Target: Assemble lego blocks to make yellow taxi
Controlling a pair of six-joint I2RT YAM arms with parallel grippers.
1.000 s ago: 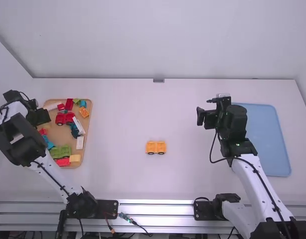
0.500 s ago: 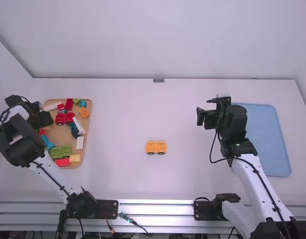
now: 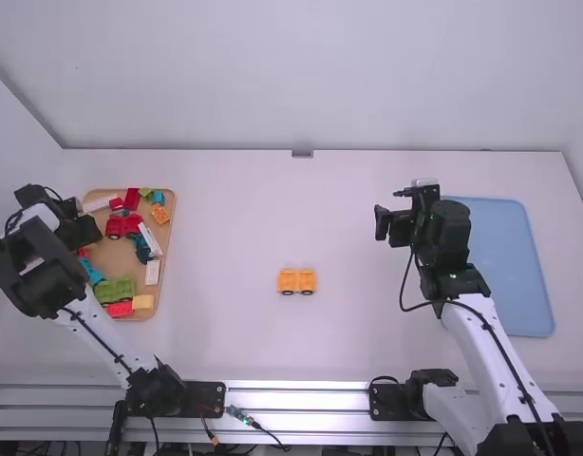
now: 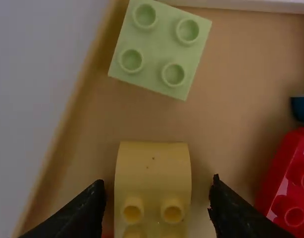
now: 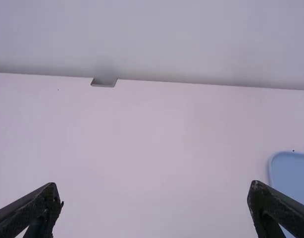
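In the high view my left gripper [image 3: 86, 228] is over the left part of the wooden tray [image 3: 168, 228]. In the left wrist view that gripper [image 4: 158, 184] stands open, its fingers on either side of a yellow block [image 4: 153, 168] with studs at one end, a gap showing at each side. The orange-yellow wheeled base [image 3: 297, 281] rests on the table near the middle. My right gripper [image 3: 381, 223] is raised left of the blue tray in the high view; in the right wrist view the gripper [image 5: 156, 191] is open with nothing between its fingers.
A pale green block [image 4: 159, 47] and a red block [image 4: 290, 191] lie near the yellow one. Red wheeled pieces [image 3: 124, 226], a green piece [image 3: 116, 289] and several other blocks share the tray. The blue tray [image 3: 505, 266] lies at the right.
My left gripper has shifted slightly to the right over the wooden tray. The right arm and the wheeled base have not moved.
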